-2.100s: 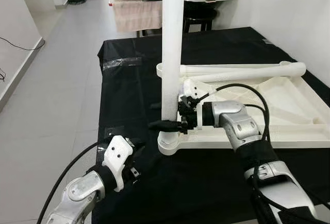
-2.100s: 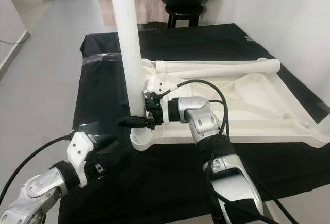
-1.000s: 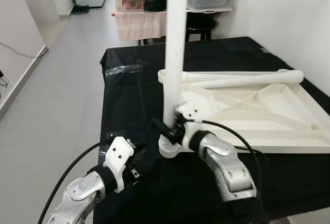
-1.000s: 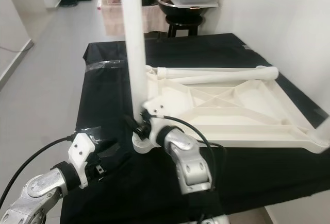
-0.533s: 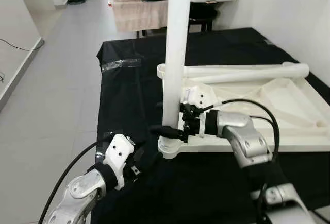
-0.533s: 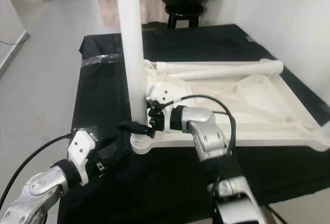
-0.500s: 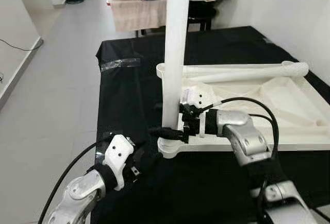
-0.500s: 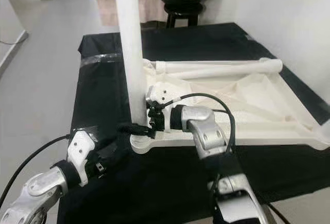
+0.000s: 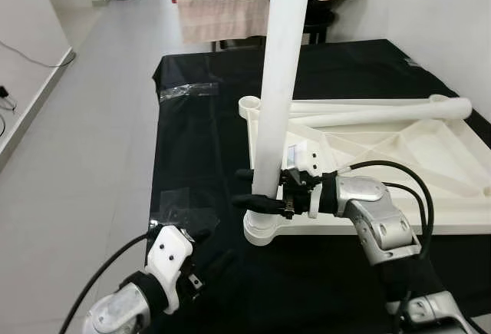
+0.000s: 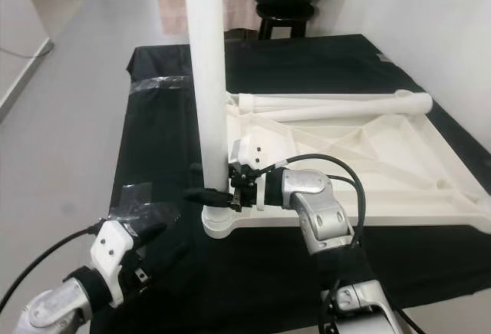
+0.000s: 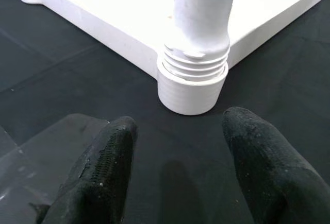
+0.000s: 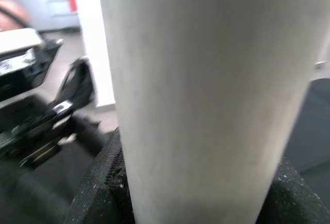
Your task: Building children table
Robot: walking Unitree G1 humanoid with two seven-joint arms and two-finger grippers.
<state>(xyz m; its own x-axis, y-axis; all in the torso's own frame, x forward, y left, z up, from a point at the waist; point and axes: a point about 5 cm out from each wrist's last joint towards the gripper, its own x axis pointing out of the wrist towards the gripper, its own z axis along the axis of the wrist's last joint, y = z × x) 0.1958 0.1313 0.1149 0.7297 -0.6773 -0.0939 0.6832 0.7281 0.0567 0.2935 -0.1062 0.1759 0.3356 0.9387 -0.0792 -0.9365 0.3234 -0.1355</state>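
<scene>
1. Since half a second ago the camera has shifted and the upright white table leg [image 9: 278, 96] now leans slightly toward one o'clock; the right end effector [image 9: 257, 188] stays clamped around it low down.
2. The leg stands in the corner socket [image 11: 192, 87] of the upturned white tabletop [image 9: 399, 157], which lies on the black-covered bench [image 9: 199, 127]. Screw threads show above the socket collar, so the leg does not look fully seated.
3. A second white leg [image 9: 368, 110] lies across the tabletop's far edge, toward twelve o'clock.
4. The leg looks like stiff, light, smooth plastic, likely slippery. Holding it low, near the threads, seems best for turning it without tipping.
5. The right arm reaches in from four o'clock, forearm level, fingers [image 9: 253, 201] wrapping both sides of the leg.
6. The left end effector [image 11: 178, 183] hovers low at seven o'clock, fingers spread apart, pointed at the socket, holding nothing.
</scene>
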